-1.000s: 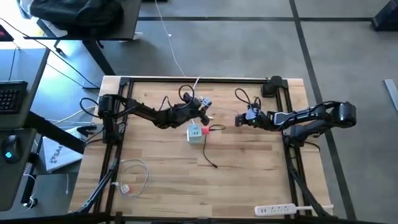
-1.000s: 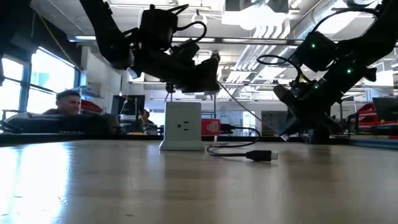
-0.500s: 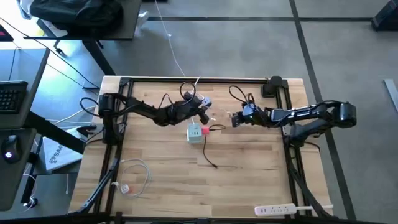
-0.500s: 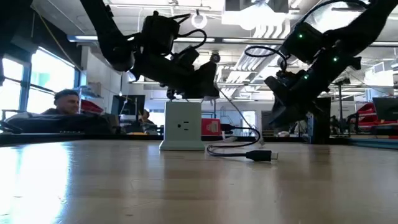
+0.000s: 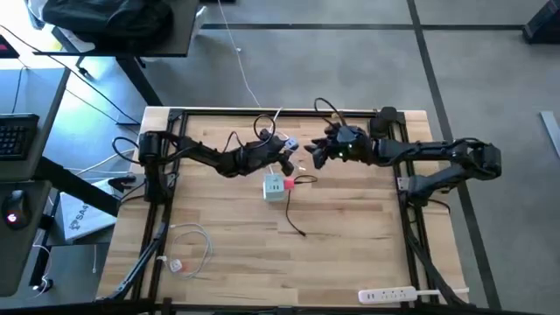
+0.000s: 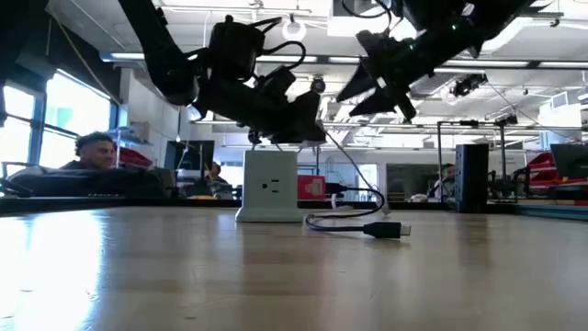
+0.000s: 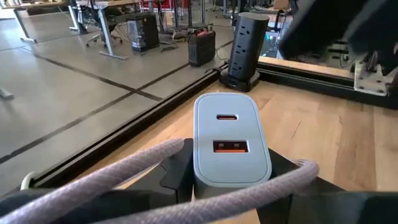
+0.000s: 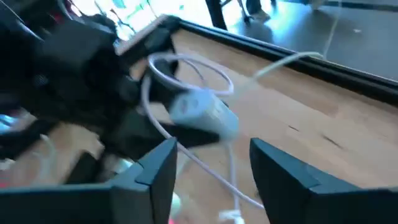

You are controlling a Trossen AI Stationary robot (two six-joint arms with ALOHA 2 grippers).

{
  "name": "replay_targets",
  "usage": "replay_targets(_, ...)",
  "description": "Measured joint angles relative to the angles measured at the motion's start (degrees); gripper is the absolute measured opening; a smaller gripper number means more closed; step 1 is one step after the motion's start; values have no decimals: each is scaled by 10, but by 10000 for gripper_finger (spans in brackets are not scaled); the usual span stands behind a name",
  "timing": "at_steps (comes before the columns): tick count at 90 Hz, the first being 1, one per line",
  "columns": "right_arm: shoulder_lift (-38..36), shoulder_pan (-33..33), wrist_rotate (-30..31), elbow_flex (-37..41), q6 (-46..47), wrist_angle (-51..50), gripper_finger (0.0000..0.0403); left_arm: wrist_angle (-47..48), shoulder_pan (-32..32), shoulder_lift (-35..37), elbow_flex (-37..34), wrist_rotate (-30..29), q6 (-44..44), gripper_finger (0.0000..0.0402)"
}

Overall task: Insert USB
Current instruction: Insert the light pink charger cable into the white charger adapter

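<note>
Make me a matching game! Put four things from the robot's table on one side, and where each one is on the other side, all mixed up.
Things:
1. white cube
2. power strip
3. blue-grey charger
4. right gripper

Places:
A. held in the left gripper
B. open, up in the air above the table
C. standing mid-table with the red-pink USB at its side
D. lying at the table's edge, on the right arm's side

Pairs: 1-C, 2-D, 3-A, 4-B
</note>
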State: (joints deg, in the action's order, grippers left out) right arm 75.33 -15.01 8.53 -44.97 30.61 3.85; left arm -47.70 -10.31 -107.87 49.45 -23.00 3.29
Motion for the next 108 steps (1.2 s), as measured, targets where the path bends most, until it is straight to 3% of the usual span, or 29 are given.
replay_targets(27, 40, -12, -36, -1, 150, 19, 259, -51, 23, 0, 0, -4, -30, 101)
replay_targets(47, 76, -13, -86, 0, 189, 105, 259, -61, 27, 0, 0, -8, -37, 101)
replay_targets(77, 85, -14, -82, -1, 235, 104, 258, -58, 26, 0, 0, -11, -36, 101)
replay_targets(91, 85, -15, -43, -1, 242, 89, 258, -56, 28, 0, 0, -13, -61, 101)
replay_targets(108, 85, -19, -37, -1, 234, 89, 241, -54, 32, -1, 0, -33, -78, 101)
